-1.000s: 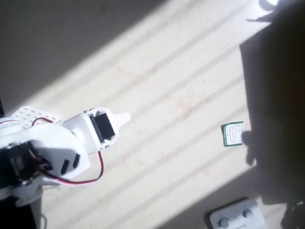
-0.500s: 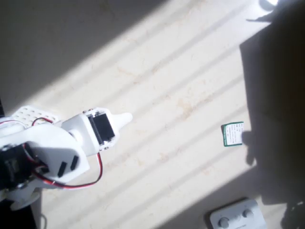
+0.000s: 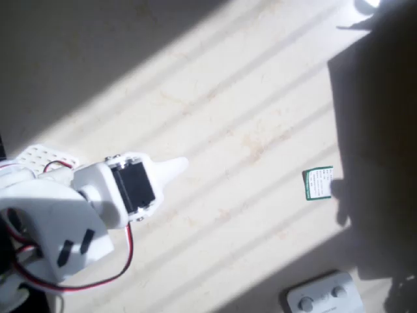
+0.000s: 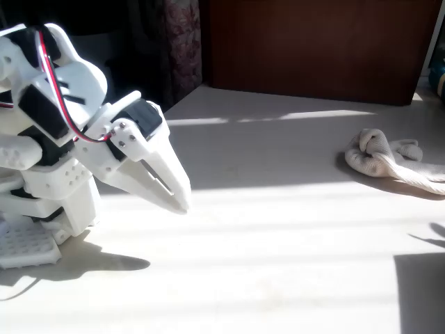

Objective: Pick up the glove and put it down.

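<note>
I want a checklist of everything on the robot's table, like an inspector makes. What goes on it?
Surface: pale cream tabletop, striped with sunlight and shadow.
Job's things: soft cream fabric glove, crumpled at the right of the fixed view, far from the hand, untouched.
Clutter: small green-and-white card lying flat; grey plastic plate with two round buttons at the bottom edge of the overhead view.
Hand: white two-finger hand pointing down and to the right above the table, fingers together, holding nothing.
Cables: red and black wires looping along the white arm.
Surroundings: dark brown wooden panel behind the table; patterned curtain beside it.
</note>
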`<state>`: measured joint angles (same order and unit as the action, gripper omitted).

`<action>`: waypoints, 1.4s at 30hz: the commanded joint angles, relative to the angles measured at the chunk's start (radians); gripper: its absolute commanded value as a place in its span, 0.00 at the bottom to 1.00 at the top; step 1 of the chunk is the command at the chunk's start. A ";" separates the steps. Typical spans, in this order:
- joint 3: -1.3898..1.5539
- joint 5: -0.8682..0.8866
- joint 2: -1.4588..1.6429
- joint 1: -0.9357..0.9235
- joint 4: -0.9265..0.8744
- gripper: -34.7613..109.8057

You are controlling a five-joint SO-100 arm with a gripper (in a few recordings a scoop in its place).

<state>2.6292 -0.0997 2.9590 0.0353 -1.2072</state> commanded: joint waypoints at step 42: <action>-2.229 0.011 -2.220 0.515 0.015 0.25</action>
<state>0.4909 -0.0951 0.7670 0.5170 -1.2026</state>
